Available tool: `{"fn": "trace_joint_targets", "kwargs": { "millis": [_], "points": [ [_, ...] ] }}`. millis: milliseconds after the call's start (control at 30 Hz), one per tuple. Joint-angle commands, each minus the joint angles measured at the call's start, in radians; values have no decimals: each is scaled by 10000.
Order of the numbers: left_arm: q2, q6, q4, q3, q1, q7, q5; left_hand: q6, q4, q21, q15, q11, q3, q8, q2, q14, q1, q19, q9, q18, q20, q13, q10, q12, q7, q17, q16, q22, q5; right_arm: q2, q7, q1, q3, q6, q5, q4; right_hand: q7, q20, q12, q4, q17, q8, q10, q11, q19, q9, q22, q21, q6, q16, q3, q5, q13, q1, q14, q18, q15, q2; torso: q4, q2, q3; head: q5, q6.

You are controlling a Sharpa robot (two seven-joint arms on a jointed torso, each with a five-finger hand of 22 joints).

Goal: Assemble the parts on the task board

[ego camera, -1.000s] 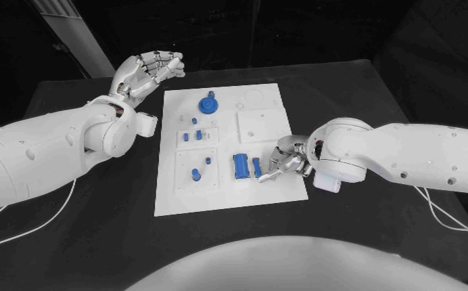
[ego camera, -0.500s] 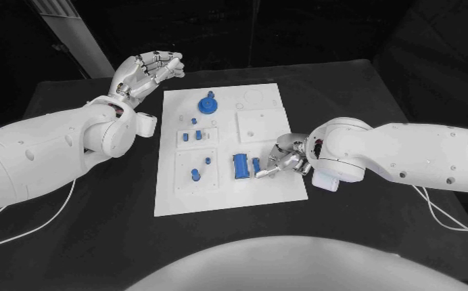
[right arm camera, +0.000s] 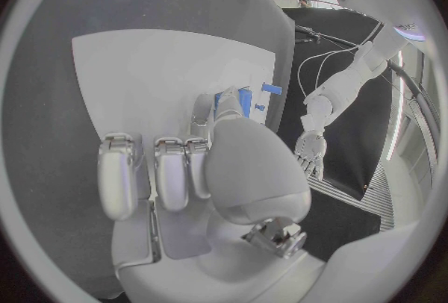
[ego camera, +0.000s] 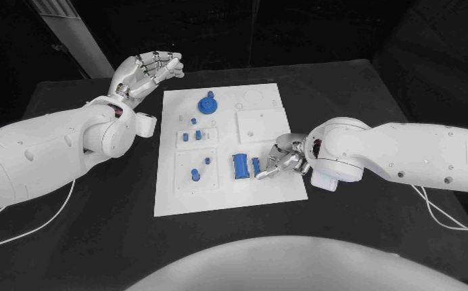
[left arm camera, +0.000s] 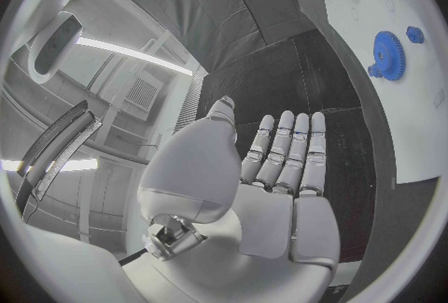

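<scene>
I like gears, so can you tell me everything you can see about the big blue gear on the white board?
The blue gear is a round toothed wheel that looks like plastic. It lies flat near the far end of the white task board, towards its left side, with a smaller blue piece right behind it. Whether the two touch is too small to tell. No hand touches it: the left hand is raised beyond the board's far left corner. The left wrist view shows its teeth clearly.

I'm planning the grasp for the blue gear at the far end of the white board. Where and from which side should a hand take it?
Probably by its toothed rim, from straight above: the blue gear lies flat on the board, so only its edge offers opposing faces. The left hand hovers open nearest it.
</scene>
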Motion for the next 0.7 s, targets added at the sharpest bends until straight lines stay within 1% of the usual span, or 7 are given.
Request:
{"fn": "trace_joint_targets", "kwargs": {
  "millis": [33,100,200,333,533,633,700],
  "points": [
    [-1,94,7,6,11,1132,24,-57,12,-34,18,15,-43,38,79,-76,-10,9,-10,-198,-6,-14,-48,20,1030,-9,69,-11,45,26,-58,8,1,-10,-45,-4,-40,-69,-72,-18,2630,-50,1047,-76,1055,13,2635,32,19,25,90,-16,2557,191,1040,-74,-69,341,-2,7,2,-12,0],
    [2,96,5,6,10,1132,24,-57,12,-34,18,15,-43,38,79,-76,-10,9,-10,-198,-6,-14,-48,20,1030,-9,69,-11,45,44,-63,8,1,-16,-49,-20,-41,-69,-72,-21,2630,-58,1047,-77,1055,17,2635,32,17,25,107,-15,2557,227,1040,-74,-69,387,-3,2,0,-9,0],
    [4,97,8,6,10,1132,24,-57,12,-34,18,15,-43,38,79,-76,-10,9,-10,-198,-6,-14,-48,20,1030,-9,69,-11,45,60,-69,8,1,-33,-52,-36,-40,-69,-72,-21,2630,-64,1047,-77,1055,19,2635,32,15,25,113,-15,2557,245,1040,-74,-69,409,6,4,-1,-12,0],
    [5,97,8,6,9,1134,24,-57,12,-34,18,15,-43,38,79,-76,-10,9,-10,-198,-6,-14,-48,20,1030,-9,69,-11,45,81,-74,8,1,-47,-55,-58,-38,-69,-72,-14,2630,-69,1047,-76,1055,22,2635,32,15,25,116,-14,2557,254,1040,-74,-68,436,-2,3,0,-4,0],
    [3,92,14,6,8,1136,24,-57,12,-34,18,15,-43,38,79,-76,-10,9,-10,-198,-6,-14,-48,20,1030,-9,69,-11,45,101,-96,8,1,-25,-56,-81,-37,-69,-72,-14,2630,-83,1047,-74,1055,31,2635,32,13,25,123,-12,2557,294,1040,-74,-66,483,4,5,-2,-9,0],
    [-2,93,20,6,7,1137,24,-57,12,-34,18,15,-43,38,79,-76,-10,9,-10,-198,-6,-14,-48,20,1030,-9,69,-11,45,54,-10,8,1,-61,-57,-41,-31,-68,-72,-64,2630,-93,1047,-71,1055,48,2635,32,7,25,65,-15,2557,358,1040,-74,-65,383,9,5,1,-2,0],
    [-15,93,28,6,7,1138,24,-57,12,-34,18,15,-43,38,79,-76,-10,9,-10,-198,-6,-14,-48,20,1030,-9,69,-11,45,-51,203,8,1,-179,-57,31,-8,-66,-72,-54,2630,-93,1047,-53,1055,71,2635,32,23,25,-78,-15,2557,290,1040,-74,-61,207,-2,10,3,32,0]
  ]
}}
